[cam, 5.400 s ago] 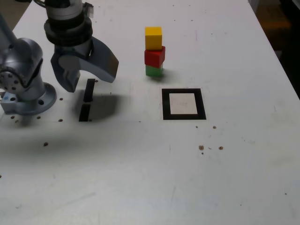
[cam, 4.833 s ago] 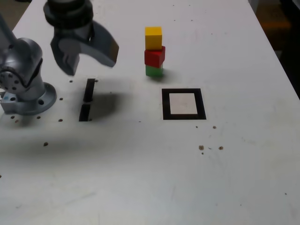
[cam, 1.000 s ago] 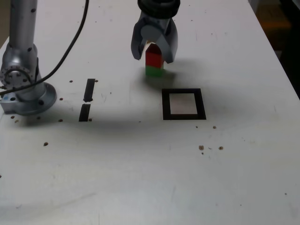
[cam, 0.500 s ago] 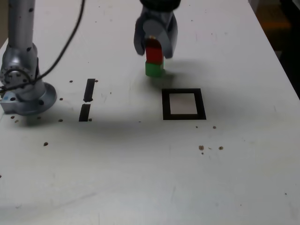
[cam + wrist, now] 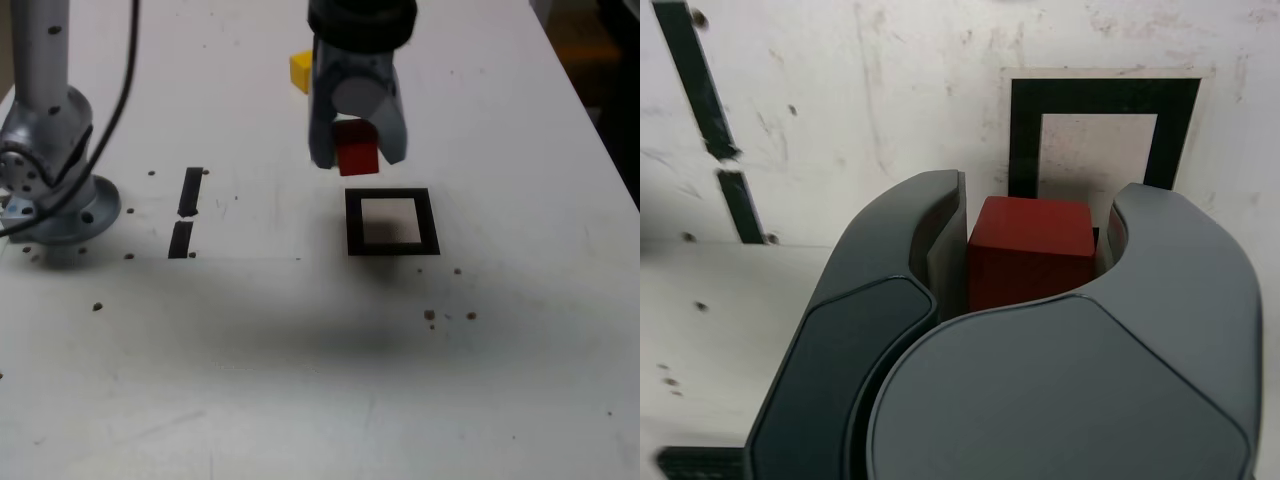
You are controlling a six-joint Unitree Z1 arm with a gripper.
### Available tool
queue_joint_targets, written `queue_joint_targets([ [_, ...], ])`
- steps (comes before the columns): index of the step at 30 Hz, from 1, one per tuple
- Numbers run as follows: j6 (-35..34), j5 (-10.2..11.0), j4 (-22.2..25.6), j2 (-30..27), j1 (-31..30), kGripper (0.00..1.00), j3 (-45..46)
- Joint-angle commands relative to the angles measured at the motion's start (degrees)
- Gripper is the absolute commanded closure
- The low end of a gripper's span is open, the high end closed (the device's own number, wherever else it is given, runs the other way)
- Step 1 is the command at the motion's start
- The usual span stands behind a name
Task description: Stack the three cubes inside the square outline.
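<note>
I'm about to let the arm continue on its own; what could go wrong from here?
The claw holds the red cube off the table, just short of the square outline; a loose grip could drop it outside. The yellow cube lies just behind the claw, partly hidden by it in the exterior view. The green cube is not visible; the claw may hide it.

Exterior view. Grey two-jawed gripper (image 5: pixel 356 152) hangs above the white tabletop (image 5: pixel 300 380), jaws pointing down, closed on a small red cube (image 5: pixel 357 152) held clear of the surface. Directly below and towards the view's right lies the thick black square outline with white interior (image 5: pixel 391 221), nothing inside it. A small yellow cube (image 5: pixel 300 71) sits on the table further back, partly hidden by the gripper. Green cube not visible. Two short black strips (image 5: pixel 186 212) lie near the arm's round grey base (image 5: pixel 55 195) at the view's left. Dark specks are scattered over the table.
</note>
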Motion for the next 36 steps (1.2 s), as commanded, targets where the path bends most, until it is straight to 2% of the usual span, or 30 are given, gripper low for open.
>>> queue_joint_targets([
  [1, -1.98, -0.22, -0.87, 2.12, -0.41, 0.82, -0.5],
  [8, -3.26, 1.35, -3.51, 5.54, -0.47, 0.82, -0.08],
  [17, -2.14, 0.07, -5.27, 8.9, -0.44, 0.82, -0.11],
  [28, -1.23, -0.06, -7.07, 10.89, -0.41, 0.81, -0.13],
  [32, -0.99, -0.01, -7.27, 10.88, -0.41, 0.72, -0.28],
  [36, -0.32, -0.73, -6.78, 10.9, -0.41, 0.43, -0.47],
])
